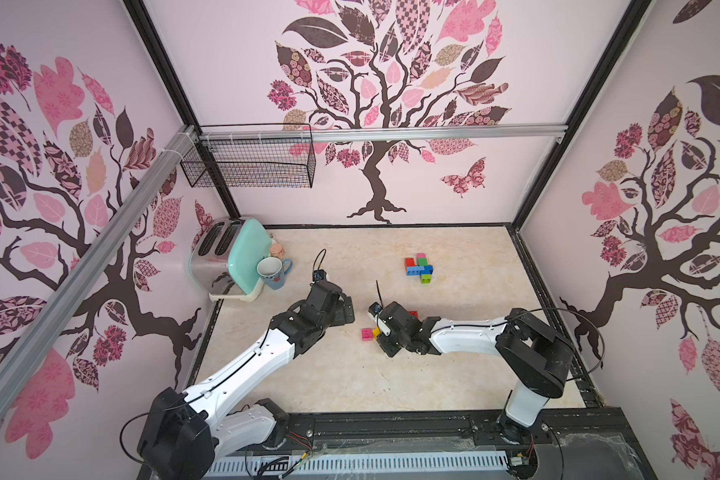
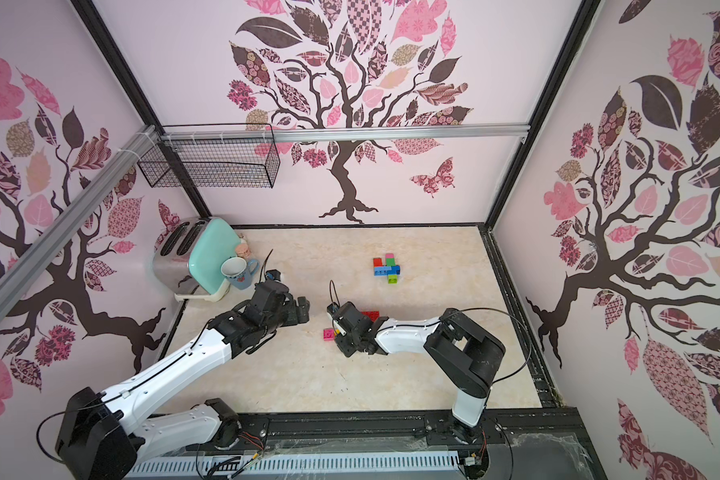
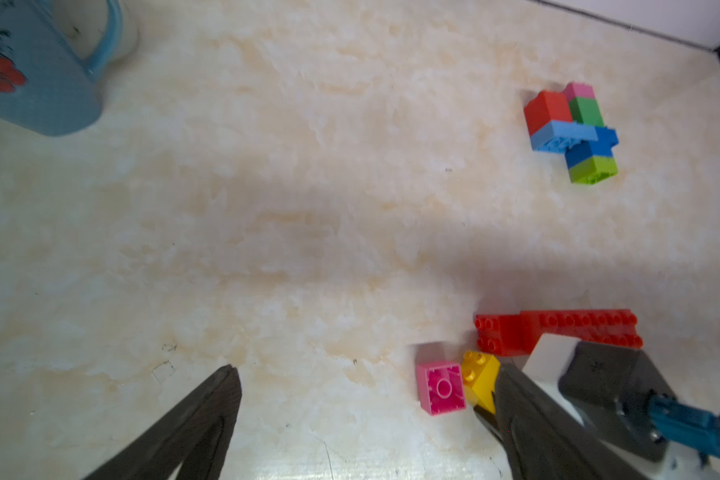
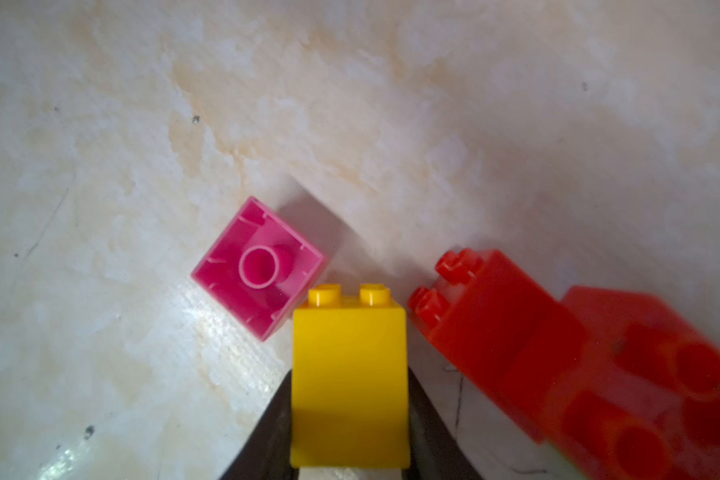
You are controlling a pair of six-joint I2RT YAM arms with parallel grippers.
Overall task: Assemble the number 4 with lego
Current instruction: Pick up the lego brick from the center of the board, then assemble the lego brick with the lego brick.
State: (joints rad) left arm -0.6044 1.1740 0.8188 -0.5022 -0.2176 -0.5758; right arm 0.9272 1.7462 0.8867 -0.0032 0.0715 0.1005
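A yellow lego brick (image 4: 350, 345) lies studs forward on the table, and my right gripper (image 4: 350, 376) is shut on its two sides. A pink brick (image 4: 258, 268) lies upside down just beside it, also seen in a top view (image 1: 366, 333). Joined red bricks (image 4: 516, 332) lie on the other side, partly under my right wrist (image 1: 413, 313). Farther back stands a cluster of joined red, pink, green and blue bricks (image 1: 419, 269) (image 3: 570, 133). My left gripper (image 3: 364, 370) hangs open above bare table, left of the pink brick, holding nothing.
A blue mug (image 1: 272, 272) stands against a mint toaster (image 1: 229, 257) at the back left. A wire basket (image 1: 250, 160) hangs on the back wall. Black frame rails border the table.
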